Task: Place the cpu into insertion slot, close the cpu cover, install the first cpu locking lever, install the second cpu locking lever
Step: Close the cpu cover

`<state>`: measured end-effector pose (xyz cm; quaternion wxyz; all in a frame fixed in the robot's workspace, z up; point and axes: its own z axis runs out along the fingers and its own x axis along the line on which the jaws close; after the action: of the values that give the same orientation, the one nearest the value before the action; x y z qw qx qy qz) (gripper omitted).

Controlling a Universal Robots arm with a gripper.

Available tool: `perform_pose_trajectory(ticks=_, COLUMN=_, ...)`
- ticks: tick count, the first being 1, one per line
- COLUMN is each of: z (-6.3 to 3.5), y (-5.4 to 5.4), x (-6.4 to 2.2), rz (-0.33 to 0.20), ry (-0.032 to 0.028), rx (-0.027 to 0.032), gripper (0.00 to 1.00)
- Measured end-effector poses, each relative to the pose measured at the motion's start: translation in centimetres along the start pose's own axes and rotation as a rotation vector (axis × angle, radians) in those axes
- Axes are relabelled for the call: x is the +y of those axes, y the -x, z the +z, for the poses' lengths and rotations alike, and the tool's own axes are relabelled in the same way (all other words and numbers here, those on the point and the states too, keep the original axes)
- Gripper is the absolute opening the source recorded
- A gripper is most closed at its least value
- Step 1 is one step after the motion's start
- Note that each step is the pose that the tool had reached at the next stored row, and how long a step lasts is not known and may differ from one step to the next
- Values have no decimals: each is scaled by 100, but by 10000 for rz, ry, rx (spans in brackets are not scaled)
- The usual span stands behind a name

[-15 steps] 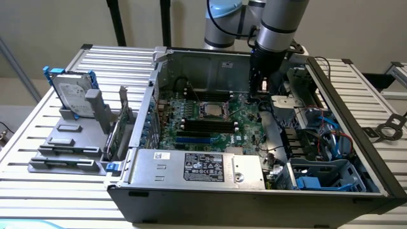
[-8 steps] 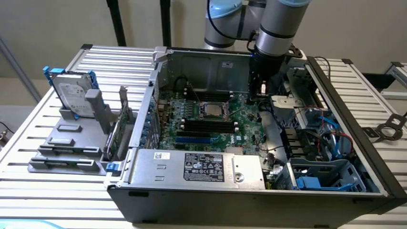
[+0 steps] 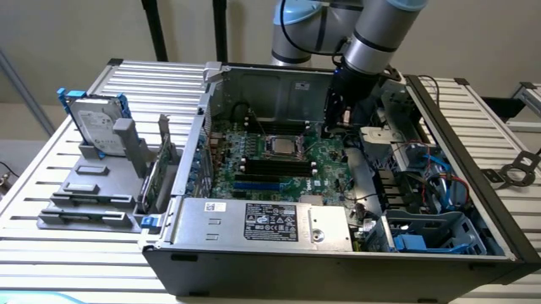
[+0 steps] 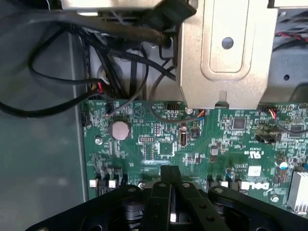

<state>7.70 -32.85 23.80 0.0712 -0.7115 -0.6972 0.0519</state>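
Green motherboard (image 4: 159,149) under the wrist camera, and the pincer (image 4: 171,192) is squeezed right down: both fingers pressed together, nothing visible between them. It hangs low over the board, near the round coin battery (image 4: 120,130) and a folded grey metal bracket (image 4: 226,48), with black cables (image 4: 57,77) looping close by.

In the exterior view, the open computer case (image 3: 473,253) lies on the slatted metal surface (image 3: 156,79), taking up the half toward the exterior view's right edge. The arm reaches down into the case at the side nearest the surface's far edge.

And the cpu (image 3: 282,146) — there it is, a silvery-grey square in the socket at the middle of the board. It is well apart from the pincer, toward the exterior view's left of it. Whether the cpu cover is shut over it is too small to tell.

How would that chip handle? I'd call it light, thin and stiff, with a slick metal top and a delicate underside. It wants to be kept flat and taken by two opposite edges, never by the faces. The cover looks to me like thin springy sheet metal, best pressed at its free edge.
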Motion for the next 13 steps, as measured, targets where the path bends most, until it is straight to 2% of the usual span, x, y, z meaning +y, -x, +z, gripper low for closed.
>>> perform_pose_trajectory(ticks=2, z=-5, y=0, x=12, rz=12, ry=-322, rx=-18, gripper=11)
perform_pose_trajectory(ticks=3, z=-8, y=1, x=14, rz=16, ry=-449, rx=-23, gripper=11)
perform_pose_trajectory(ticks=4, z=-11, y=5, x=14, rz=18, ry=-537, rx=-24, gripper=11)
perform_pose_trajectory(ticks=5, z=-15, y=12, x=11, rz=20, ry=-575, rx=-25, gripper=11)
perform_pose_trajectory(ticks=7, z=-12, y=28, x=-16, rz=20, ry=-580, rx=-26, gripper=11)
perform_pose_trajectory(ticks=8, z=-7, y=33, x=-44, rz=19, ry=-556, rx=-26, gripper=11)
perform_pose_trajectory(ticks=10, z=5, y=37, x=-102, rz=13, ry=-377, rx=-22, gripper=11)
perform_pose_trajectory(ticks=11, z=11, y=38, x=-132, rz=14, ry=-340, rx=-21, gripper=11)
perform_pose_trajectory(ticks=13, z=24, y=41, x=-208, rz=13, ry=-334, rx=-22, gripper=11)
